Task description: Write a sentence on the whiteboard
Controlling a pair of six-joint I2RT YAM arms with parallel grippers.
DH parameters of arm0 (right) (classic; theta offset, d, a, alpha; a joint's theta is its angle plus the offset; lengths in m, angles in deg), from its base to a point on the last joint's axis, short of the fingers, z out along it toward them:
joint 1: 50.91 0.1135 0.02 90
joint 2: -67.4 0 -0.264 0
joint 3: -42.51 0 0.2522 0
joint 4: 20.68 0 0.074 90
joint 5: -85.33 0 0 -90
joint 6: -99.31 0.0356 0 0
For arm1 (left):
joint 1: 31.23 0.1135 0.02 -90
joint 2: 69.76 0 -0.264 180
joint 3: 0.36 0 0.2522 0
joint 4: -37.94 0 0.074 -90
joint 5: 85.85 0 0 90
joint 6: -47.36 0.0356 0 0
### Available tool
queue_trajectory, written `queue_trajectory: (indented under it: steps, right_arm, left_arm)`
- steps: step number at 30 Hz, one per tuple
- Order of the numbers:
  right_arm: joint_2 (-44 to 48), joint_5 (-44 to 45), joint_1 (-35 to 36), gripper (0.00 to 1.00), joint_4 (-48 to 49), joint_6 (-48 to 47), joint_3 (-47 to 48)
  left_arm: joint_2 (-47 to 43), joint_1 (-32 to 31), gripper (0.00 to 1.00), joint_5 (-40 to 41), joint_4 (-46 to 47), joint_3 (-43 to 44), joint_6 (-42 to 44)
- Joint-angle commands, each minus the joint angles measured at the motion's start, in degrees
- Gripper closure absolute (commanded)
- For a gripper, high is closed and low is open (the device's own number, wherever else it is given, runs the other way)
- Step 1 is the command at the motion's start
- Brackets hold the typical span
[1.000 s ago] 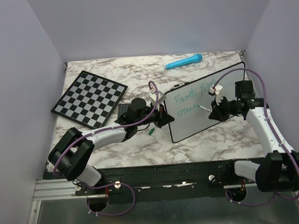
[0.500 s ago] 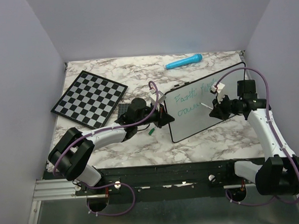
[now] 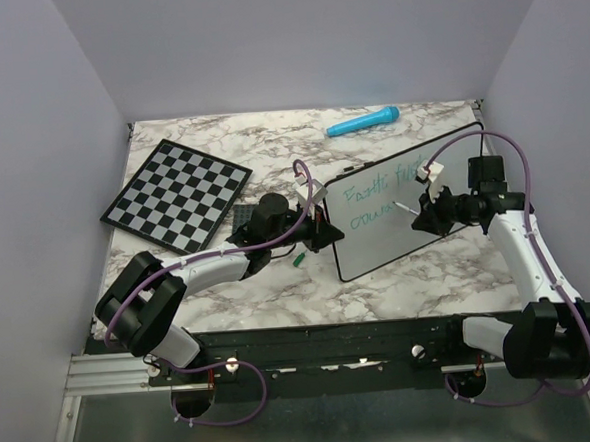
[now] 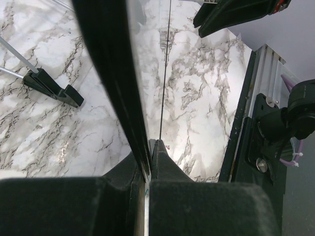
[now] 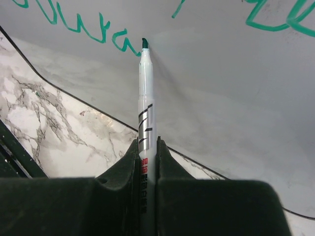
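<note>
The whiteboard (image 3: 377,246), white with a thin black frame, stands tilted on the marble table. Teal-green handwritten words (image 3: 374,204) in two lines cover its upper left; the strokes also show in the right wrist view (image 5: 74,24). My left gripper (image 3: 323,229) is shut on the board's left edge (image 4: 110,73), clamping the frame. My right gripper (image 3: 422,216) is shut on a white marker (image 5: 146,93) with a green tip (image 5: 144,43). The tip touches the board at the end of the second line.
A black-and-white chequered chessboard (image 3: 176,194) lies at the back left. A blue marker-like object (image 3: 362,123) lies at the back centre. A small green cap (image 3: 299,262) lies near the left arm. A black board foot (image 4: 54,87) rests on the marble.
My right gripper has shifted slightly up and right along the second line with the marker. The left arm and the board have not moved.
</note>
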Motion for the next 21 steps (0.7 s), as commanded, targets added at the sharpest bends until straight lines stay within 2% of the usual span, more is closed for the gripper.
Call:
queue_trajectory:
  steps: [1, 11, 21]
  right_arm:
    - [-1.33, -2.77, -0.3, 0.99, -0.59, -1.72, 1.94]
    - [-2.38, -1.72, -0.3, 0.99, -3.32, -4.27, 1.06]
    - [-1.42, 2.59, -0.47, 0.99, -0.95, -1.46, 0.62]
  left_arm:
    - [2.23, -0.68, 1.0, -1.03, -6.51, -0.42, 4.64]
    - [2.58, -0.68, 1.0, -1.21, -6.77, 0.1, 4.73]
    - [2.14, -0.68, 1.0, -0.86, -7.04, -0.16, 4.81]
